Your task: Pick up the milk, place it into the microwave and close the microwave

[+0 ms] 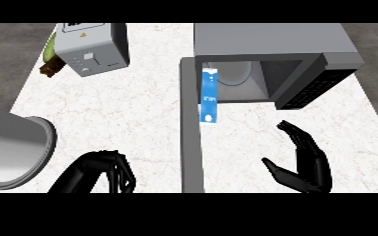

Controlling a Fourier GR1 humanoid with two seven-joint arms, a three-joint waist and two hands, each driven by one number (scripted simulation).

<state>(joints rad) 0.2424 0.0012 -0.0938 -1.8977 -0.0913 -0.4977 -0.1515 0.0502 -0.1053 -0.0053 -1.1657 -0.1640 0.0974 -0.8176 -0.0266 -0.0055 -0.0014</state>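
Milk, a tall blue-and-white carton (210,95), stands at the mouth of the grey microwave (269,42), beside its open door (191,130). Right hand (304,165) is apart, fingers spread, holding nothing. Left hand (111,172) is curled, empty. Closing remains.

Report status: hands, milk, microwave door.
Right hand open, empty, in front of the microwave. Left hand low, fingers curled, empty. Milk at microwave mouth. Door wide open, milk blocking.
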